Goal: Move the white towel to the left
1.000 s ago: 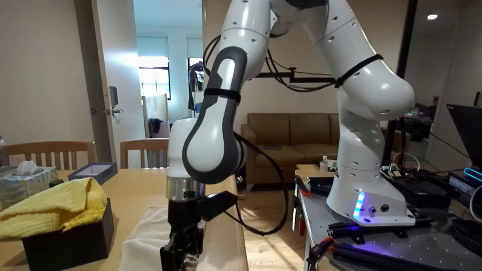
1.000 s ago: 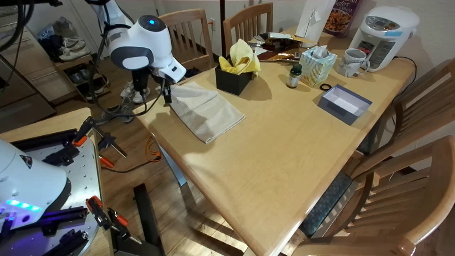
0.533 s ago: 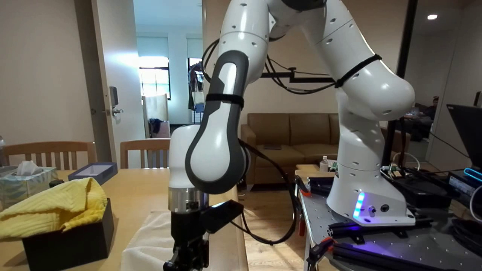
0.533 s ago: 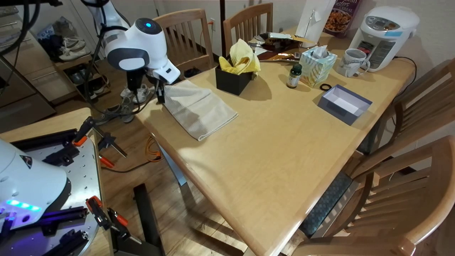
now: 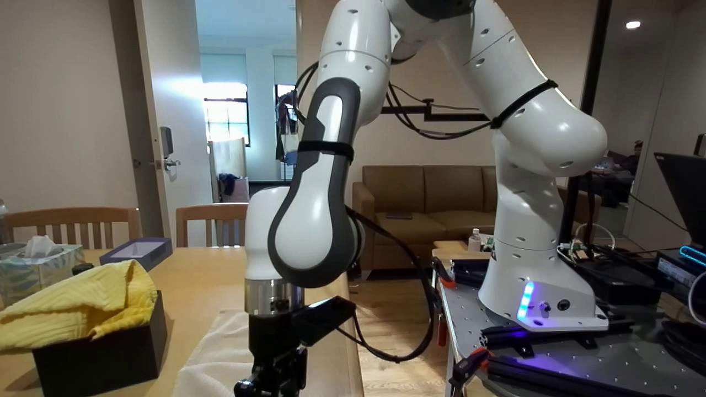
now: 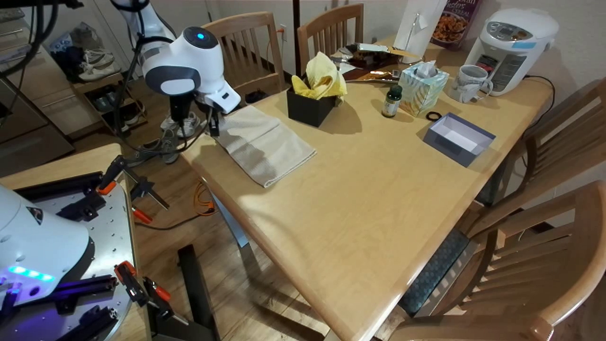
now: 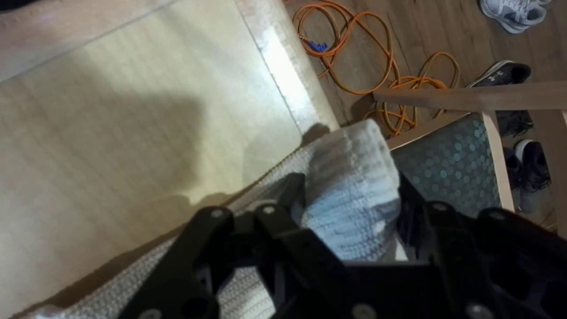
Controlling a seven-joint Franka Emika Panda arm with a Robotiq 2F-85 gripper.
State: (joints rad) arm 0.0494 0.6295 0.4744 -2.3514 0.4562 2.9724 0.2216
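The white towel [image 6: 267,147] lies folded and flat at the table's end in an exterior view. At the towel's far left corner, just by the table edge, stands my gripper [image 6: 214,127]. Seen in the wrist view, the gripper's fingers [image 7: 296,188] are spread well apart, with a raised fold of the towel [image 7: 350,150] standing loosely between them. The lower fingers are cut off by the frame's bottom in an exterior view, where the towel [image 5: 215,353] spreads out beside the gripper [image 5: 270,386].
A black box [image 6: 310,111] holding a yellow cloth [image 6: 325,78] stands close behind the towel. Farther along the table [image 6: 341,227] are a small bottle [image 6: 392,102], a tissue box [image 6: 423,90] and a shallow blue-grey box [image 6: 457,142]. A chair [image 7: 447,164] stands beyond the table edge.
The towel and gripper have shifted together a little to the left and back in an exterior view, mostly in the earlier half second. Since then the jaws have parted around the fold.
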